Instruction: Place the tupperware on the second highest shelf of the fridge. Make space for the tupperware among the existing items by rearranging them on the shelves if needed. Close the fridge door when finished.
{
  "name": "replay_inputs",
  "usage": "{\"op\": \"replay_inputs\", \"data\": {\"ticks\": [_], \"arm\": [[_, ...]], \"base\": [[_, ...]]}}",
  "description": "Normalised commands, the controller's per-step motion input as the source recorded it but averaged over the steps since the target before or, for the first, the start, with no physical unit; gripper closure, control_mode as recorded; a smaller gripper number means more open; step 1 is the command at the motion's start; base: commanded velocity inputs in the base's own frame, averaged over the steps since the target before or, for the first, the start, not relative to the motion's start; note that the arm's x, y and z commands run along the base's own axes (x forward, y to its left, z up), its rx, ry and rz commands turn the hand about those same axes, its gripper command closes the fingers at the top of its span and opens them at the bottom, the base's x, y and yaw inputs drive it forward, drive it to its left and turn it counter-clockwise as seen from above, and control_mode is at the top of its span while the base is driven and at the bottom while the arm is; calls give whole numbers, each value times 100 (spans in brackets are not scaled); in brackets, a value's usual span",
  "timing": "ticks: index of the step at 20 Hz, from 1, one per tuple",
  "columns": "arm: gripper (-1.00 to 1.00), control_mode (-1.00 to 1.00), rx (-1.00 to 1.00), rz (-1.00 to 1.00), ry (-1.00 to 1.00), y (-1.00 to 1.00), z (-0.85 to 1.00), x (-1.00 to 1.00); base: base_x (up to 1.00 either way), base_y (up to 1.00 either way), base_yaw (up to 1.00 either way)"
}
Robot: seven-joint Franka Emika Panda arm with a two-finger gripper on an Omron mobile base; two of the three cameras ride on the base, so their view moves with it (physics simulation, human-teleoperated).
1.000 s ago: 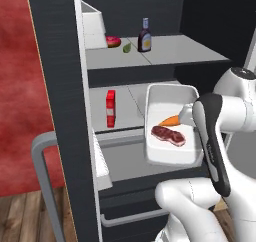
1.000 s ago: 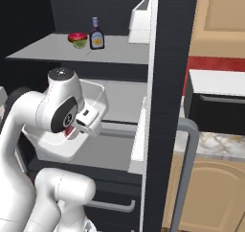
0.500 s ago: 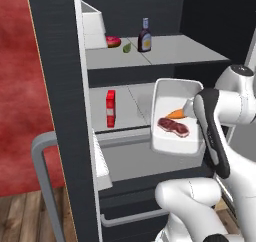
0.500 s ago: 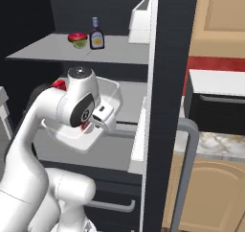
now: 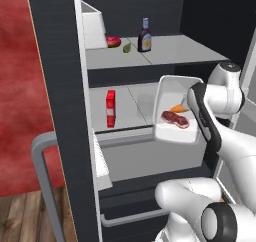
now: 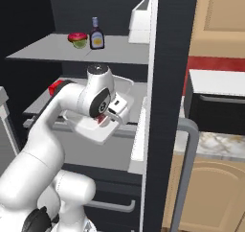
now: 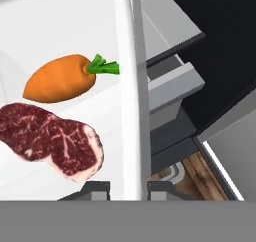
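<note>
gripper (image 7: 128, 187) pinching tupperware (image 7: 70, 36) rim, fingertips cropped

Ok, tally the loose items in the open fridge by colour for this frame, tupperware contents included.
White: 1, tupperware
Red: 2, carton and steak
Pink: 1, donut
Green: 1, small piece
Brown: 1, sauce bottle
Orange: 1, carrot
Total: 7

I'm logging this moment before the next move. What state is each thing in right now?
Fridge: door open.
Tupperware: lidless, tilted, held off the shelf, carrot and steak inside.
Gripper: shut on the tupperware's rim.
Sauce bottle: upright, capped, on the upper shelf.
Red carton: upright on the second highest shelf.
Donut: lying flat beside the green piece.
</note>
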Motion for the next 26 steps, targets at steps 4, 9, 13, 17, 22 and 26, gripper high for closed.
{"op": "replay_inputs", "data": {"ticks": [4,9,13,17,22,26], "arm": [[100,-100,0,0,1,-44,-6,17],[100,-100,0,0,0,-15,-9,28],[100,-100,-4,0,0,0,-25,57],[100,-100,0,0,0,-3,-20,58],[100,-100,0,0,3,-8,-14,42],[100,-100,0,0,5,-10,-8,13]], "base": [[0,0,0],[0,0,0],[0,0,0],[0,0,0],[0,0,0],[0,0,0]]}}
